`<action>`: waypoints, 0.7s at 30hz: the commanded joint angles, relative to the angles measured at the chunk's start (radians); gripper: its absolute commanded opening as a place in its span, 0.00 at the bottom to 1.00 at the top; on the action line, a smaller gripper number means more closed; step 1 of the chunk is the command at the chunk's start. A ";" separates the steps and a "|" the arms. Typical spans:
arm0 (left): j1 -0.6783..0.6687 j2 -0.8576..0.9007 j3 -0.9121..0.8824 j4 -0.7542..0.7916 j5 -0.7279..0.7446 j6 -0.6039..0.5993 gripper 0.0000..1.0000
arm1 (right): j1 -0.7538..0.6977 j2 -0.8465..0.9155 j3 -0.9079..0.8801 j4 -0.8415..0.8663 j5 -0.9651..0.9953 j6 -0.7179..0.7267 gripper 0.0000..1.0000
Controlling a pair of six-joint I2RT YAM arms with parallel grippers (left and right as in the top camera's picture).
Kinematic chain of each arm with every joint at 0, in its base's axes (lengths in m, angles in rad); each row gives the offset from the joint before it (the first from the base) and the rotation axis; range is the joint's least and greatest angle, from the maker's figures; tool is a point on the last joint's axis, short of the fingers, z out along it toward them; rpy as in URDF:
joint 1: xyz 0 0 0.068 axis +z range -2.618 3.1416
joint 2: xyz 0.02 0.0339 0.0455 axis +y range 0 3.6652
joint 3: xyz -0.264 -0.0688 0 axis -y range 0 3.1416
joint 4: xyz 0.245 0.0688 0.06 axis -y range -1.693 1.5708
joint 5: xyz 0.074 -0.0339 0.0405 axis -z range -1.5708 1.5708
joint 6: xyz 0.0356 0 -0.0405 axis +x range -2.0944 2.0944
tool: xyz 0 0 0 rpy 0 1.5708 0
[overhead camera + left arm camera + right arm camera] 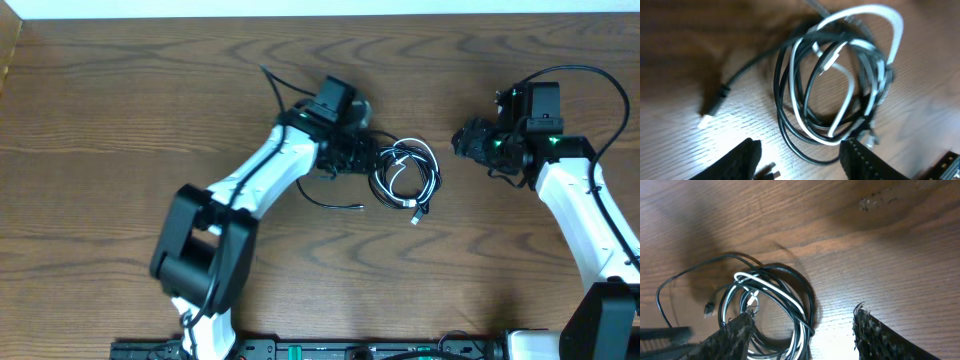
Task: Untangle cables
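Left fingers (865,162) wide apart astride the cables (867,65), right fingers (875,335) open to the right of them.

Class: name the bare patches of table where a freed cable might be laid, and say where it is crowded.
Bare: the table left of the left arm; the near stretch between it and the right arm, below the cable bundle; the far strip above the bundle. Crowded: the middle, where the bundle lies between the left gripper and right gripper.

Glossy plastic-sheathed cables (872,70) lie on a matt, grained wood table (120,90)
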 commanded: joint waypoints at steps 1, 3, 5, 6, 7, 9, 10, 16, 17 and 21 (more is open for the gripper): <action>-0.011 0.055 0.009 0.005 0.009 -0.035 0.54 | 0.003 -0.005 0.006 0.000 0.007 -0.030 0.63; -0.014 0.074 0.009 0.011 0.010 -0.037 0.54 | 0.003 -0.005 0.006 0.000 0.007 -0.030 0.63; -0.018 0.087 0.009 0.018 0.009 -0.041 0.54 | 0.003 -0.005 0.006 -0.001 0.007 -0.030 0.63; -0.020 0.093 0.009 0.021 0.009 -0.043 0.53 | 0.003 -0.005 0.006 -0.001 0.007 -0.030 0.64; -0.024 0.100 0.009 0.027 0.009 -0.047 0.53 | 0.003 -0.005 0.006 0.000 0.007 -0.030 0.64; -0.037 0.116 0.009 0.051 0.009 -0.052 0.52 | 0.004 -0.005 0.006 0.000 0.007 -0.030 0.64; -0.042 0.121 0.009 0.060 0.009 -0.058 0.51 | 0.004 -0.005 0.006 0.000 0.007 -0.030 0.64; -0.069 0.131 0.009 0.098 -0.018 -0.058 0.28 | 0.005 -0.005 0.006 -0.003 0.006 -0.030 0.64; -0.068 0.131 0.009 0.103 -0.018 -0.058 0.19 | 0.005 -0.005 0.006 -0.003 0.003 -0.030 0.64; -0.059 0.107 0.013 0.105 -0.017 -0.056 0.08 | 0.016 -0.005 0.006 0.000 0.000 -0.055 0.66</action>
